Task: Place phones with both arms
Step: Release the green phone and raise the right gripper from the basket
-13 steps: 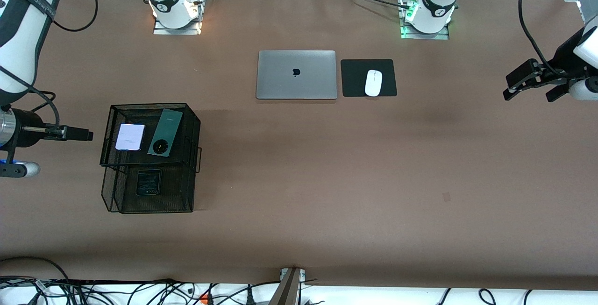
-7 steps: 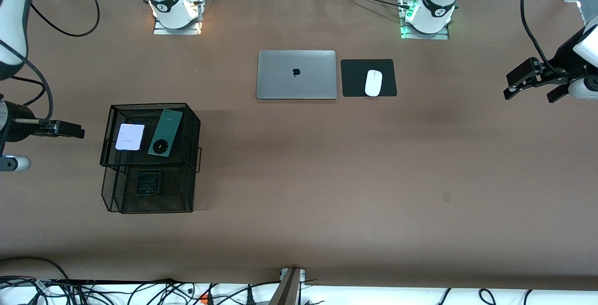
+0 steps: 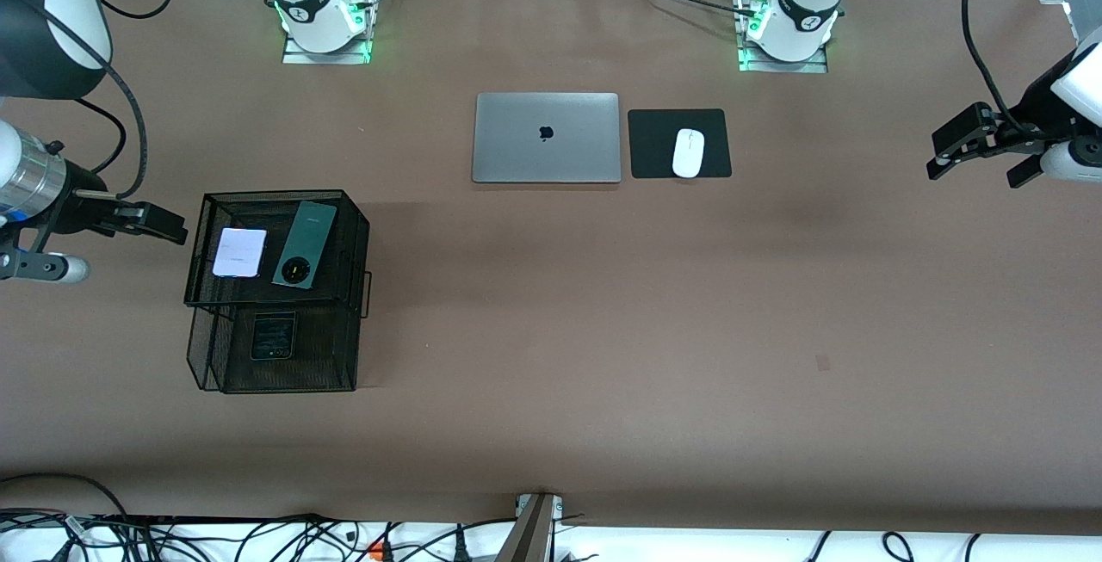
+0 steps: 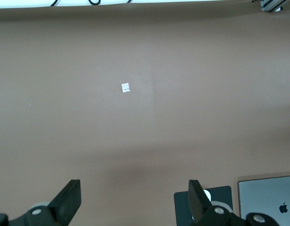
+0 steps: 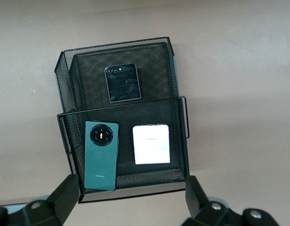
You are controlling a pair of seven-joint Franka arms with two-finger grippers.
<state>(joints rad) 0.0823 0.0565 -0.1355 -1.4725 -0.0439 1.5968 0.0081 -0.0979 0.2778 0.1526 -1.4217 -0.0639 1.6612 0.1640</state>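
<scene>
Brown table (image 3: 603, 304): lilac phone (image 3: 239, 252), green phone (image 3: 304, 244), black phone (image 3: 273, 336).

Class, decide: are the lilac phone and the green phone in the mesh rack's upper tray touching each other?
Apart. The right wrist view shows a strip of bare black mesh between the green phone and the lilac phone in the upper tray; the front view agrees.

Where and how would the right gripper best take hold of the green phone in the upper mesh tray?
Probably straight down, jaws across the long edges of the green phone: it lies flat in the upper mesh tray, apart from the lilac phone. The open right gripper is beside the tray.
</scene>
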